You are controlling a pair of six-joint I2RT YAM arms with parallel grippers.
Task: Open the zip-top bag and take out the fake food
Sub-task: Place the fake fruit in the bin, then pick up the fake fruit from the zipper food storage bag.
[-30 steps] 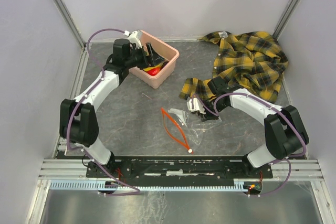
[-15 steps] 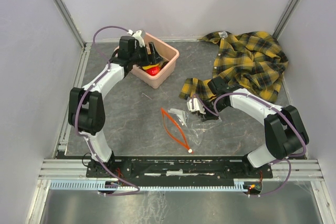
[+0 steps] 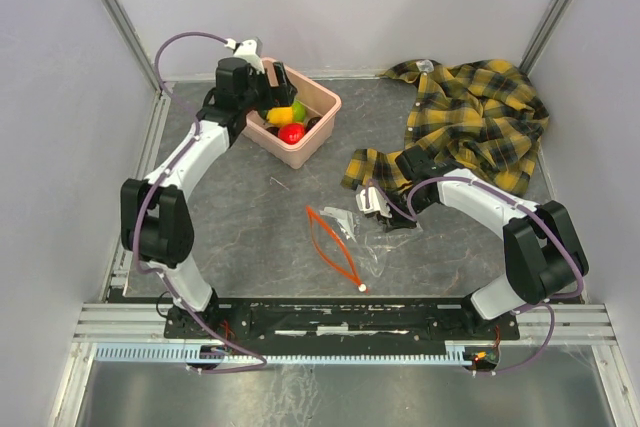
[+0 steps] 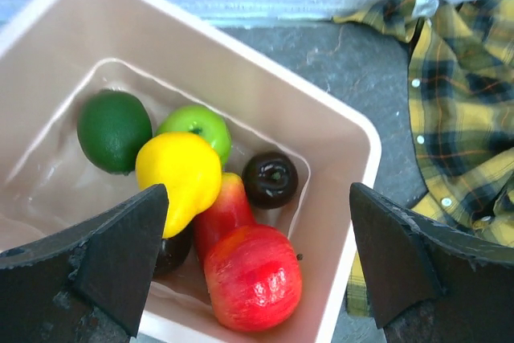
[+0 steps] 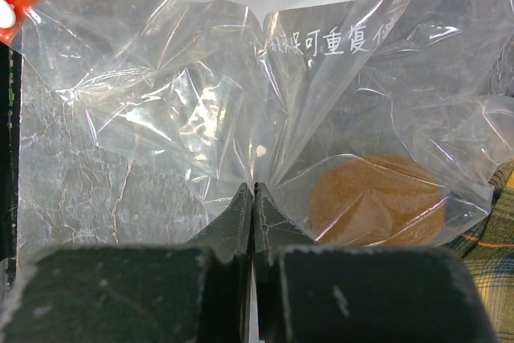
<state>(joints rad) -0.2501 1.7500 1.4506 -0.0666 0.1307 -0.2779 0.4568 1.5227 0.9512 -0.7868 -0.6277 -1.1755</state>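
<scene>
The zip-top bag (image 3: 362,235) lies crumpled mid-table, its orange-red zip strip (image 3: 330,242) spread toward the left. My right gripper (image 3: 386,213) is shut on a fold of the clear plastic (image 5: 201,94), jaws pressed together (image 5: 254,190). A brown round piece of fake food (image 5: 373,202) sits inside the bag just right of the jaws. My left gripper (image 3: 272,82) hovers open above the pink tub (image 3: 325,117), holding nothing (image 4: 258,190). Inside the tub lie a red apple (image 4: 253,277), a yellow pear (image 4: 178,170), a light green apple (image 4: 197,128), a dark green lime (image 4: 114,130) and a dark fruit (image 4: 270,180).
The yellow-and-black plaid shirt (image 3: 470,117) is heaped at the back right, its lower edge reaching close to my right arm and the bag. A small bent wire (image 3: 278,183) lies on the grey table between tub and bag. Walls close in the left, right and back.
My left gripper has moved toward the back above the pink tub and opened wider, uncovering the fruits in the tub. The right gripper and the bag have not moved.
</scene>
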